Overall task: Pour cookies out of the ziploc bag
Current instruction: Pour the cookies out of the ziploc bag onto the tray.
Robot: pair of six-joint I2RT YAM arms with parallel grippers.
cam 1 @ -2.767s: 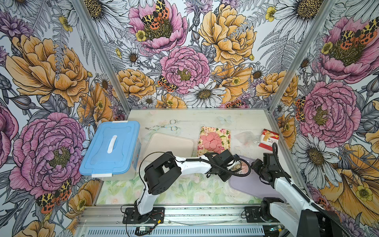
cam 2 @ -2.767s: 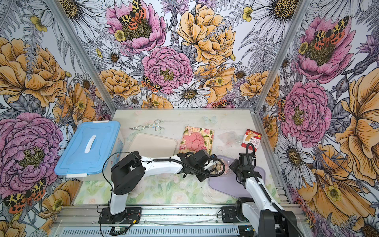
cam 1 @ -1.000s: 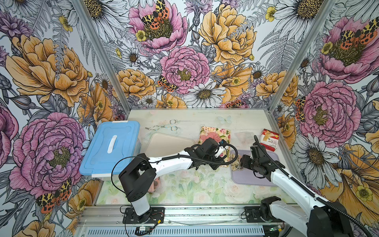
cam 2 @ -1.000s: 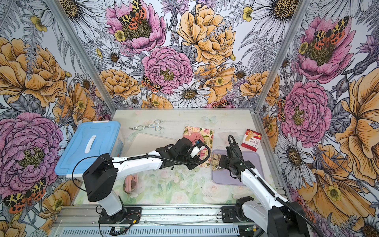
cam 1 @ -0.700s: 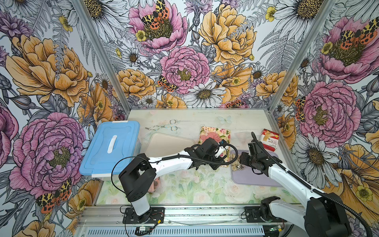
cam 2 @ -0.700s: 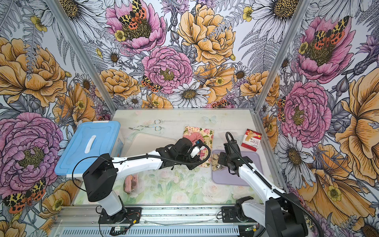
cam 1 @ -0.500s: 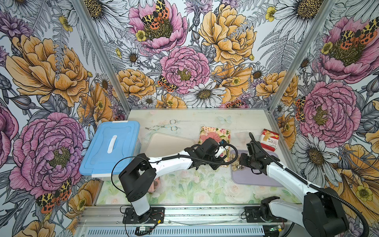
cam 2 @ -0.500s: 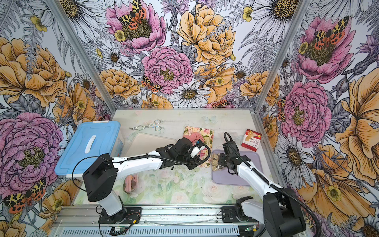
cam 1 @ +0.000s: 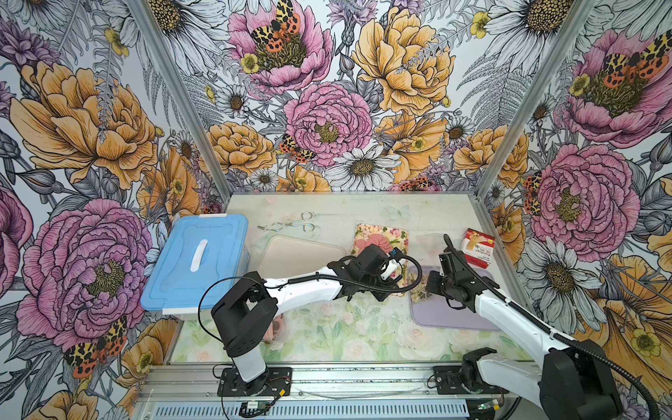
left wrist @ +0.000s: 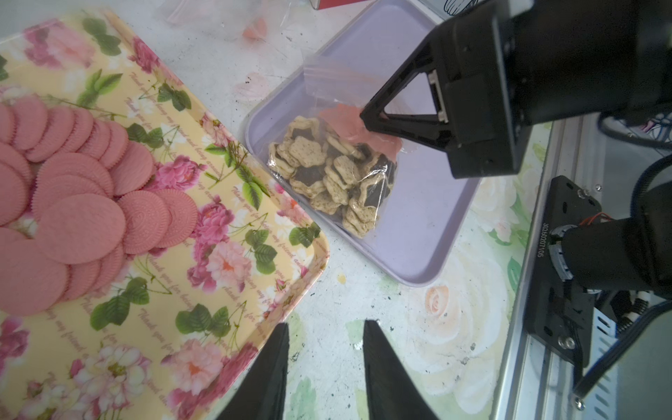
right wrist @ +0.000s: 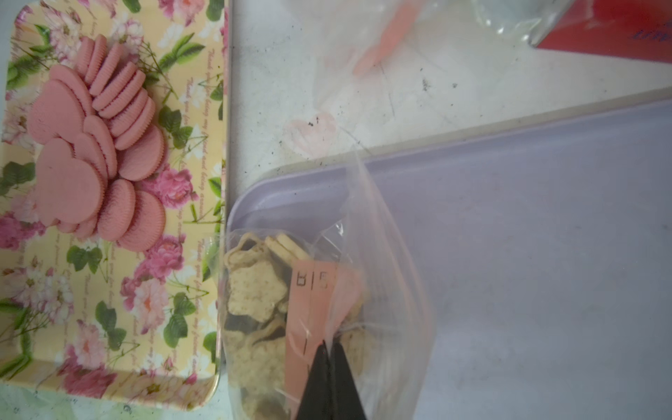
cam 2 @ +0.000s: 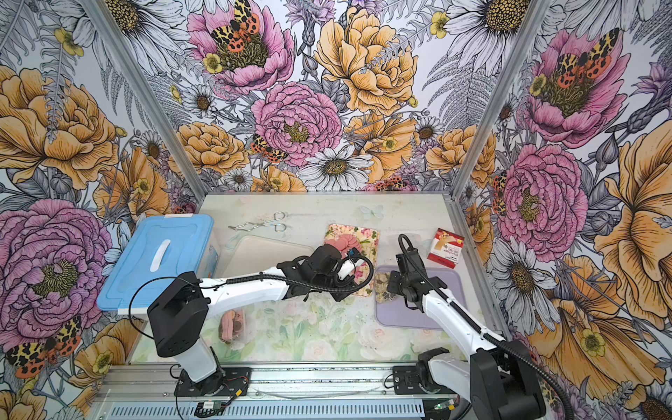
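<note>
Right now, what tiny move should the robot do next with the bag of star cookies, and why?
Probably lift the right gripper a little, tipping the ziploc bag. Its jaws are shut on the bag by the pink label, the star cookies are inside, and the bag lies on the purple tray, so they would land there. Which end is open I cannot tell.

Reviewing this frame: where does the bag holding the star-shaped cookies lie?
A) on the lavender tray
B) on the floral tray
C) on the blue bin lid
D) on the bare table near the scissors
A: the ziploc bag of star-shaped cookies lies in a corner of the lavender tray, with the right gripper shut on its plastic; the floral tray beside it holds only pink round cookies.
</note>
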